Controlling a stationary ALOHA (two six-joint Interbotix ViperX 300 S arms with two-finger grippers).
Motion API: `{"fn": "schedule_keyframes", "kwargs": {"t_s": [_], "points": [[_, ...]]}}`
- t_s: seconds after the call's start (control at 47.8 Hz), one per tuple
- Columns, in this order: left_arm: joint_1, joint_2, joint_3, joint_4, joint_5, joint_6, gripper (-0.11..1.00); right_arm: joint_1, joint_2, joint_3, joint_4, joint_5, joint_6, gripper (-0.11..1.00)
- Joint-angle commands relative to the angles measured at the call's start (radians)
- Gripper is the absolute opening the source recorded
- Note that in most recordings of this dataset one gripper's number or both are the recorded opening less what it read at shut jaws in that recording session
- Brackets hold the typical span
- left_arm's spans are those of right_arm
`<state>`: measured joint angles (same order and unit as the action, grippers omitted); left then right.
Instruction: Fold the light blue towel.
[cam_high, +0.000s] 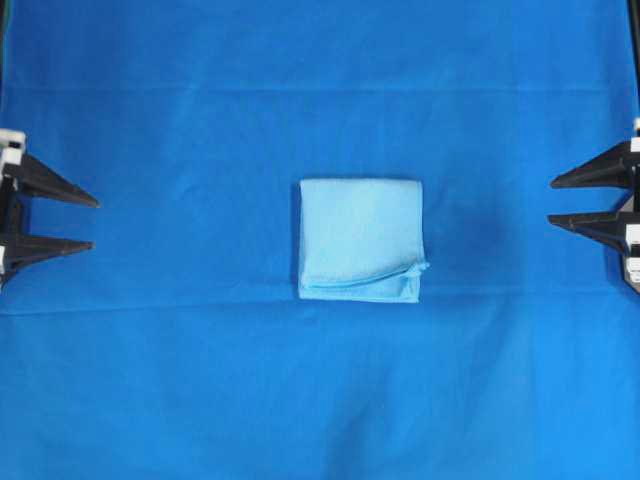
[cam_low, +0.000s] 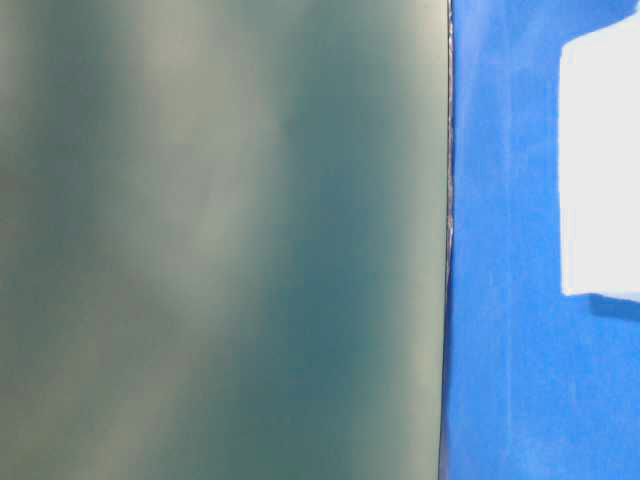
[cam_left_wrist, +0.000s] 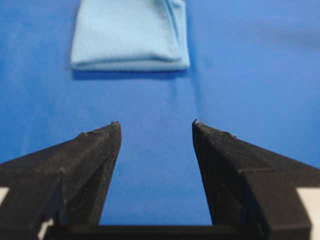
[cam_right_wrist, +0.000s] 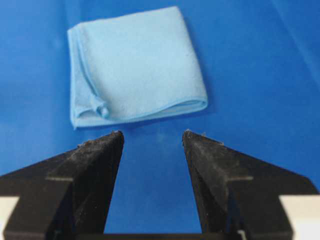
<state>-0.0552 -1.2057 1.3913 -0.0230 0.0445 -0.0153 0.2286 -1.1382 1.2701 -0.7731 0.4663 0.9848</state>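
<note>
Light blue towel (cam_high: 361, 239), folded square

Folded light blue towel (cam_high: 361, 239) mid-cloth; open left end effector (cam_high: 95, 224), right end effector (cam_high: 550, 202) well apart

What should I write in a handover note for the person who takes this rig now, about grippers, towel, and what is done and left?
Left gripper: open, empty, at the left edge, apart from the towel.
Right gripper: open, empty, at the right edge, also apart.
Light blue towel: lies folded into a compact square in the middle of the blue table covering.
Done: the folding appears complete.
Left: perhaps only tidying one small curled corner; otherwise nothing obvious.
</note>
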Motion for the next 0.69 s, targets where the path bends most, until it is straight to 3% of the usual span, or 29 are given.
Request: {"fn": "schedule_keyframes", "kwargs": {"t_s": [0.0, 0.669], "points": [[0.008, 0.006, -0.011, -0.002, -0.009, 0.000, 0.57, -0.003, 0.017, -0.012, -0.006, -0.012, 0.002, 0.56], [0.008, 0.017, -0.006, -0.002, -0.014, 0.008, 0.57, -0.005, 0.018, -0.011, -0.006, -0.006, 0.002, 0.56]]}}
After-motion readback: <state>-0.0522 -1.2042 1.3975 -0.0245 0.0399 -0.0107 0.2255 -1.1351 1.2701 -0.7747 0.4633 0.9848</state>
